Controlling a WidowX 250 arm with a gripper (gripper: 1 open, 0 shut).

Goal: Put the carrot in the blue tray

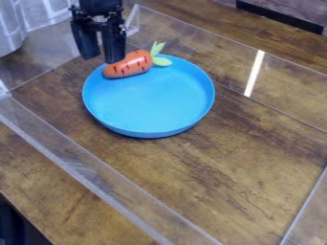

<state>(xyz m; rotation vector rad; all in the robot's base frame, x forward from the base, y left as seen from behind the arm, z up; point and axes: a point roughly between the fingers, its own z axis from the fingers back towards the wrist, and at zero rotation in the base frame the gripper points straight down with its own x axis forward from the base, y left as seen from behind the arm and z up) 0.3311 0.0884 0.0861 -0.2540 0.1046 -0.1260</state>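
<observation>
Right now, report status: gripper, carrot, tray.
Gripper open, raised above the carrot. Carrot lying on the blue tray, at its far rim, leafy top over the edge. Nothing in the way.

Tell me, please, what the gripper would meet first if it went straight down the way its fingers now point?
Probably the carrot, lying at the back rim of the blue tray. The gripper hangs open just above its left end, though depth is unclear; it might meet the tray rim instead.
</observation>
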